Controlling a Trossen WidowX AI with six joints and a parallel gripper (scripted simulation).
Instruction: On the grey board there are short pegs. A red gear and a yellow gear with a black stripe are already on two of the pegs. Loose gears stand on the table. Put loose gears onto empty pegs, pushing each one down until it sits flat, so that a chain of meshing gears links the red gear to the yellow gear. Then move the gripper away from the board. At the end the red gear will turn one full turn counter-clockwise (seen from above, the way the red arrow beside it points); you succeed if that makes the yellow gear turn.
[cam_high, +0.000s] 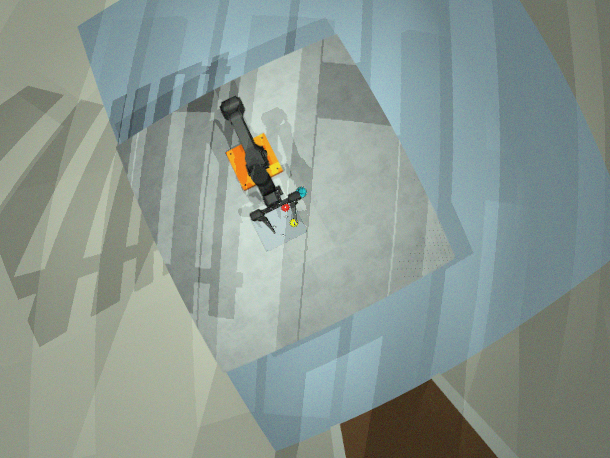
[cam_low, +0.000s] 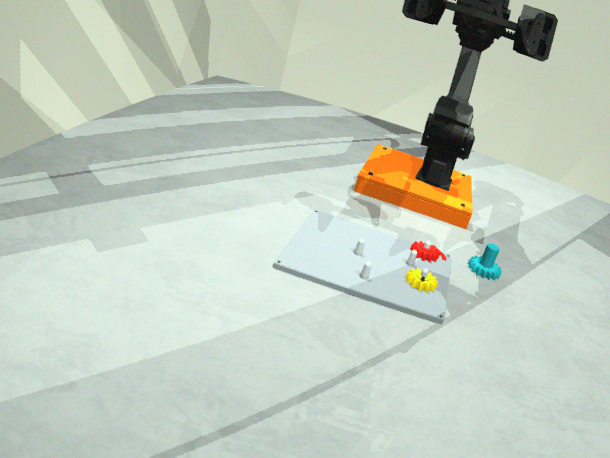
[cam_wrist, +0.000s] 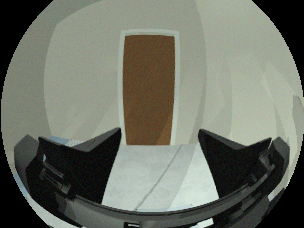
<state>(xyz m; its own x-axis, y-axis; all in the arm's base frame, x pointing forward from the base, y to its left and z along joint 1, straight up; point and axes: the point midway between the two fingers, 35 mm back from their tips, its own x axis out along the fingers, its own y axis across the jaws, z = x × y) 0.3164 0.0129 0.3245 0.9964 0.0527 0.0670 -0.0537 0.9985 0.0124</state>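
The gripper (cam_high: 285, 226) (cam_low: 480, 20) (cam_wrist: 162, 133) is raised above the grey board (cam_high: 267, 245) (cam_low: 320, 240), its fingers spread wide and holding nothing. Below it on the board, the red gear (cam_high: 287, 206) (cam_low: 421, 252) and yellow gear (cam_high: 294, 223) (cam_low: 414, 281) sit on pegs, apart, with three bare pegs: one (cam_low: 411, 258) near both gears, two (cam_low: 360, 247) (cam_low: 366, 270) farther across. Lower and off to the gripper's side, the loose teal gear (cam_high: 301, 192) (cam_low: 480, 267) stands on the table (cam_high: 350, 210) (cam_low: 225, 325), handle up, beside the board. Behind the gripper lies the orange base plate (cam_high: 276, 169) (cam_low: 462, 206); well beyond its fingertips is a brown door (cam_wrist: 149, 90).
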